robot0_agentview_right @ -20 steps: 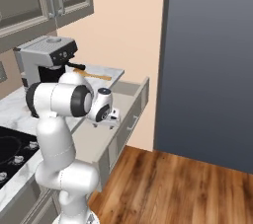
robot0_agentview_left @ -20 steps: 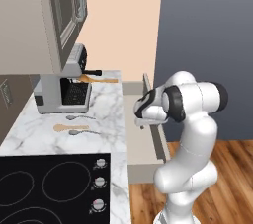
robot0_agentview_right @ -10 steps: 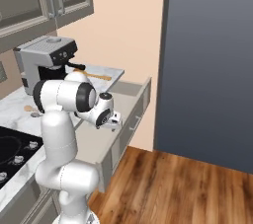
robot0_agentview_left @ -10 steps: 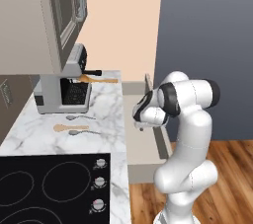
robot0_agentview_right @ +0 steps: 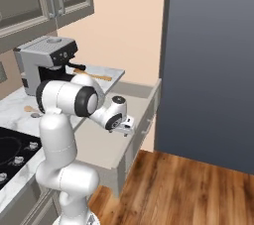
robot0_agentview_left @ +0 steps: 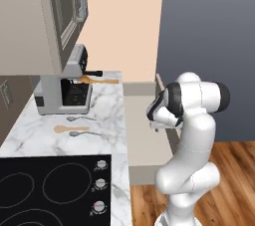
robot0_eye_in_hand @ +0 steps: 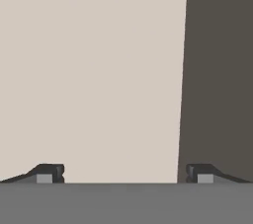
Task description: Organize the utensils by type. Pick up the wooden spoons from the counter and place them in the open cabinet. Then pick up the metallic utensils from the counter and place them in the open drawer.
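My gripper (robot0_agentview_left: 156, 123) (robot0_agentview_right: 127, 126) hangs open and empty over the open drawer (robot0_agentview_left: 141, 120) (robot0_agentview_right: 140, 93), to the right of the counter (robot0_agentview_left: 110, 115). In the hand view the fingertips (robot0_eye_in_hand: 49, 172) stand wide apart over the drawer's pale floor (robot0_eye_in_hand: 99, 70), with its dark side wall (robot0_eye_in_hand: 217, 70) on the right. One wooden spoon (robot0_agentview_left: 91, 79) (robot0_agentview_right: 93, 76) lies beside the coffee machine. Another wooden spoon (robot0_agentview_left: 64, 129) (robot0_agentview_right: 30, 108) lies mid-counter between two small metal spoons (robot0_agentview_left: 79, 118) (robot0_agentview_left: 82, 133). The cabinet (robot0_agentview_left: 63, 21) hangs above the counter.
A silver coffee machine (robot0_agentview_left: 62, 88) (robot0_agentview_right: 45, 63) stands at the back of the counter. The black cooktop (robot0_agentview_left: 50, 185) with its knobs fills the near end. A tall dark grey panel (robot0_agentview_left: 209, 46) rises right of the drawer, above the wood floor (robot0_agentview_right: 188, 189).
The hand has shifted a little further out along the open drawer and the elbow has stayed at about the same height. The jaws stay open. The spoons on the counter have not moved.
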Available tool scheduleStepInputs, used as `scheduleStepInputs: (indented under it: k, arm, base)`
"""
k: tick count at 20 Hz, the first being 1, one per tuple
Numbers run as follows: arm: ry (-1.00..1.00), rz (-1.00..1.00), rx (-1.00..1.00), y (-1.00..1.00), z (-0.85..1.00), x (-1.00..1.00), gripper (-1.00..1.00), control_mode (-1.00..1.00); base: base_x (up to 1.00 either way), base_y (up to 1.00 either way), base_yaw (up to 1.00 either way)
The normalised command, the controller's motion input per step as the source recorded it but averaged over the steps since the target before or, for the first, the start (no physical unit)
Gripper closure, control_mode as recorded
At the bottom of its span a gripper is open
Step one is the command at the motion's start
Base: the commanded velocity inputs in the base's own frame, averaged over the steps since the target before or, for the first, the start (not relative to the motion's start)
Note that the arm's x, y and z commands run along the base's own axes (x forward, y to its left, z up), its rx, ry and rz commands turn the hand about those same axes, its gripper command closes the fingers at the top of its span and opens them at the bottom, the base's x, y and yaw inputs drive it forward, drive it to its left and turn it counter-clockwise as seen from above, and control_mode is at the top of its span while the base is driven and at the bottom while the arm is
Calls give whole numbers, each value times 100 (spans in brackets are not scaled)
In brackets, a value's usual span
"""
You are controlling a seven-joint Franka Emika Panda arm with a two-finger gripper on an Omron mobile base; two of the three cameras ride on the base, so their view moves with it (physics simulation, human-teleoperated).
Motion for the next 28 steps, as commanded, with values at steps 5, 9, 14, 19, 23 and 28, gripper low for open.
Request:
scheduleStepInputs:
  k: [5,9,14,19,23,28]
  arm:
    - [0,-4,0,-67,0,-24,-100,-100]
    - [0,0,0,-63,0,-9,-100,-100]
    - [0,0,0,-68,7,-5,-100,-100]
    - [0,0,-2,-67,20,-15,-100,-100]
    - [0,0,-4,-60,21,-17,-100,-100]
    - [-3,0,-7,-25,2,-9,-100,-100]
  base:
    - [0,0,0]
    - [0,0,0]
    - [0,0,0]
    - [0,0,0]
    - [0,0,0]
    - [0,0,0]
